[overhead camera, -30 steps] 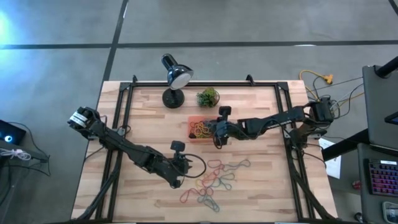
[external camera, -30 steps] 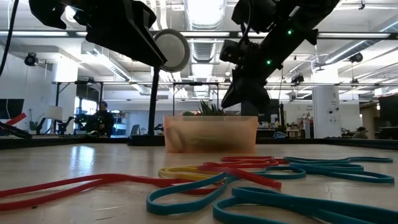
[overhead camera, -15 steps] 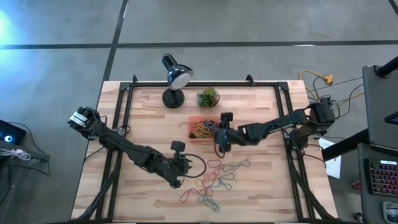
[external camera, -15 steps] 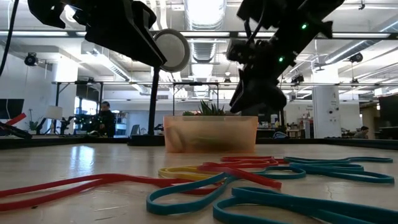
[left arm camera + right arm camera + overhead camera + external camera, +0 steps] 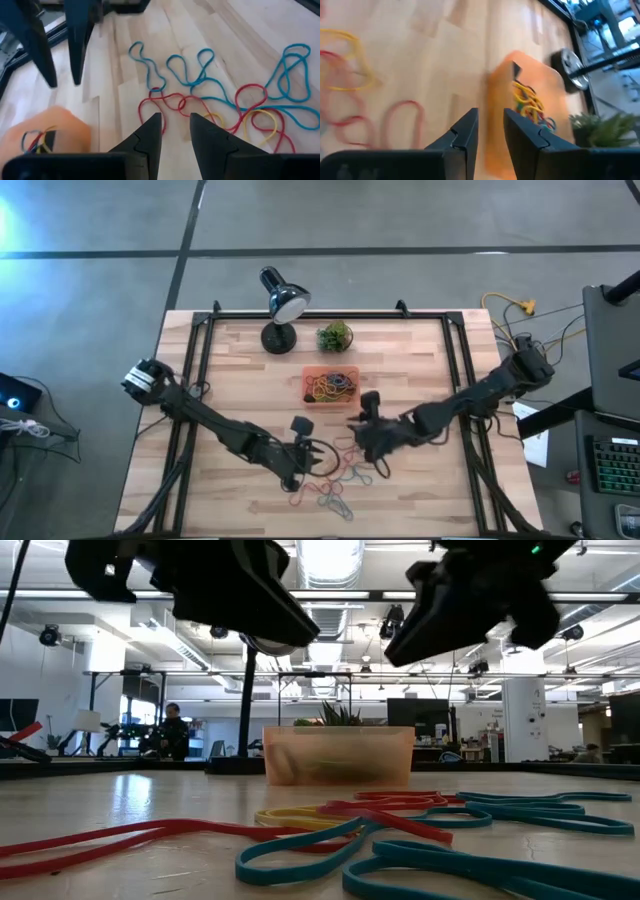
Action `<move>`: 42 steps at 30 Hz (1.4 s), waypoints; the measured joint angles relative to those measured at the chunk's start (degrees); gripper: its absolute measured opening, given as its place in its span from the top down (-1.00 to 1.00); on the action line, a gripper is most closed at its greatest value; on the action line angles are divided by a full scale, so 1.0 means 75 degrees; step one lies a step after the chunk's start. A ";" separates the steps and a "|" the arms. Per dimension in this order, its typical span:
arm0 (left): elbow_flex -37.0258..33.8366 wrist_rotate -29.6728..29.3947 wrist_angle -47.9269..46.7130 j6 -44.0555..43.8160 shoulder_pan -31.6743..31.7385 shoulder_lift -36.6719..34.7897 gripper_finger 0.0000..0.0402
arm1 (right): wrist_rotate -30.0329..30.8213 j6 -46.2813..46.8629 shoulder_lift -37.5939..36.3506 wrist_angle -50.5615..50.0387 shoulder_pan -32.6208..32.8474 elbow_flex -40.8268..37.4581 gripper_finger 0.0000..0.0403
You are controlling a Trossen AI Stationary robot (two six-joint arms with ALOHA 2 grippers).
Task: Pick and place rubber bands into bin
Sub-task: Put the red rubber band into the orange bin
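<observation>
Nearest the low camera, loose rubber bands (image 5: pixel 400 840) lie flat on the wooden table (image 5: pixel 240 370): red, yellow and teal loops, overlapping, too tangled to count exactly. From above they form one cluster (image 5: pixel 340 470) at the table's near middle.

Above this cluster hang two grippers. The left gripper (image 5: pixel 318 463) hovers over the cluster's left part, its fingers (image 5: pixel 150 132) a narrow gap apart and holding nothing. The right gripper (image 5: pixel 378 470) hovers over the cluster's right part, fingers (image 5: pixel 465 132) likewise slightly parted and empty.

Farther back stands one orange bin (image 5: pixel 310 372), holding a heap of mixed-colour bands (image 5: pixel 332 387).

Behind the bin sit one green plant ball (image 5: pixel 334 335) and one black desk lamp (image 5: pixel 280 305).

No legible writing shows.
</observation>
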 joint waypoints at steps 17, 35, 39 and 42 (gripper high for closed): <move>0.0020 0.2361 -0.0295 -0.1948 -0.0171 0.0284 0.57 | -0.0004 0.1419 -0.0003 -0.0309 0.1453 -0.0009 0.63; 0.0027 0.2268 -0.0675 -0.2959 -0.0420 0.0877 0.57 | -0.0003 0.1592 -0.0003 -0.0328 0.1449 -0.0012 0.63; 0.0096 0.2386 -0.0694 -0.2988 -0.0327 0.1245 0.57 | -0.0003 0.1604 -0.0003 -0.0331 0.1449 -0.0012 0.66; 0.0118 0.2451 -0.0672 -0.3121 -0.0298 0.1273 0.57 | -0.0006 0.1604 -0.0003 -0.0332 0.1449 -0.0012 0.66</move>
